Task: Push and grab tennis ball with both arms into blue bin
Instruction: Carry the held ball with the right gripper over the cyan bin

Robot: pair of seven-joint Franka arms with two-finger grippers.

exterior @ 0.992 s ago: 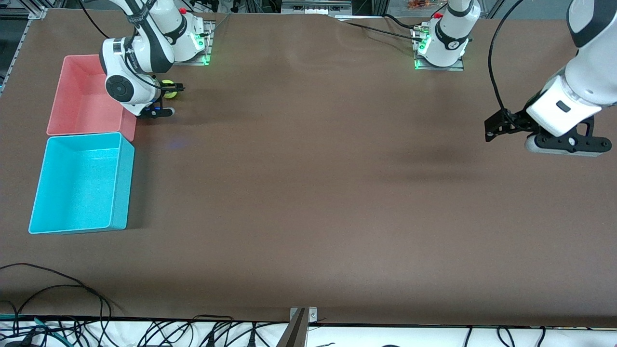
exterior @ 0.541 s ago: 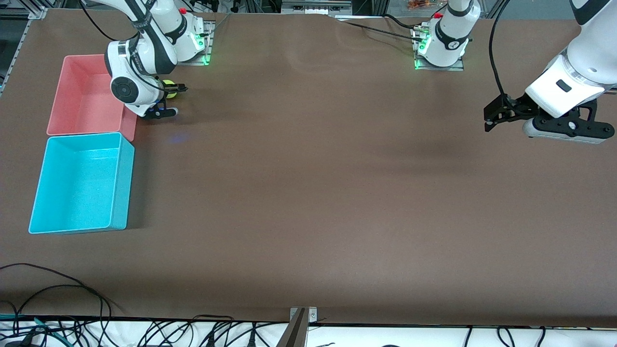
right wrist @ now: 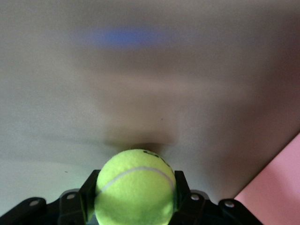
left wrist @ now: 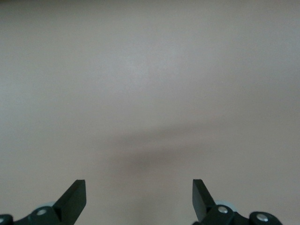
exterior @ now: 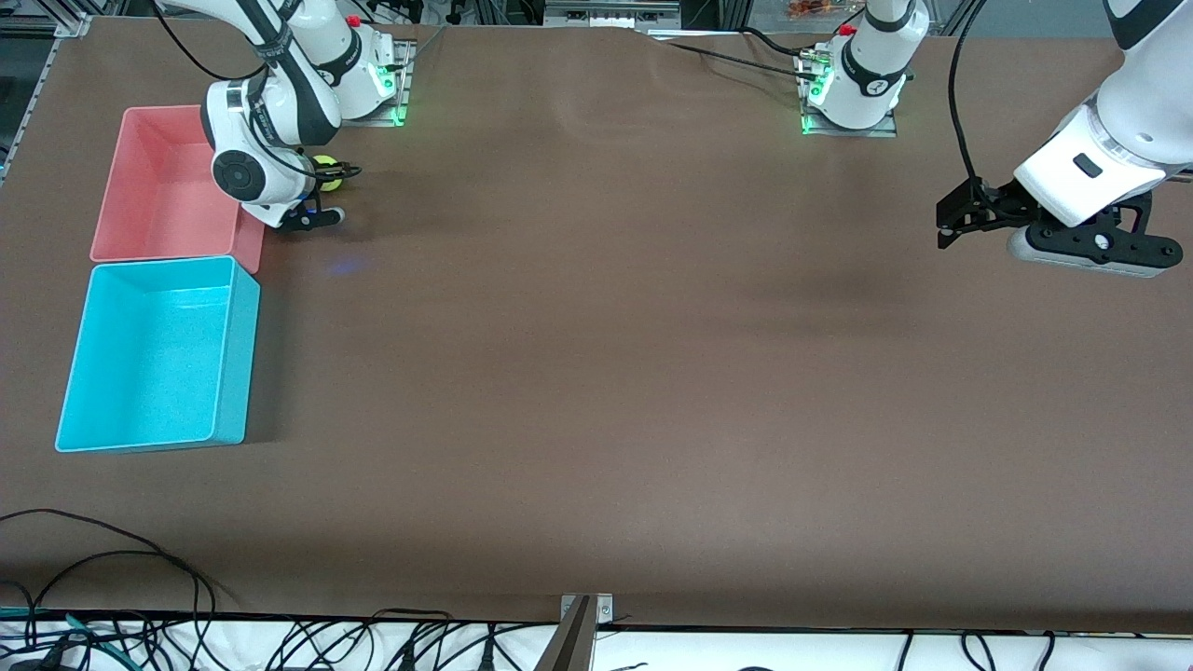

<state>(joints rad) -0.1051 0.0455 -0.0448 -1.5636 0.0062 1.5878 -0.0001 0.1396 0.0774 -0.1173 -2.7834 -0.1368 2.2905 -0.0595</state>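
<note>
Looking across the table from the front, you see the right gripper [exterior: 323, 193] clamped on the tennis ball [exterior: 325, 170] just beside the pink bin [exterior: 158, 186], so the grab is in hand and your next move, as I judge it, calls for lifting and carrying the ball over the blue bin [exterior: 154, 359], which lies nearer the camera than the claw, while the left gripper [exterior: 960, 226] waits over bare table at its own end. Through the left wrist, its fingers [left wrist: 72, 199] stand wide apart with nothing between them. Through the right wrist, the ball [right wrist: 136, 187] sits pinched between the jaws, fuzzy yellow-green with a pale curved seam.
</note>
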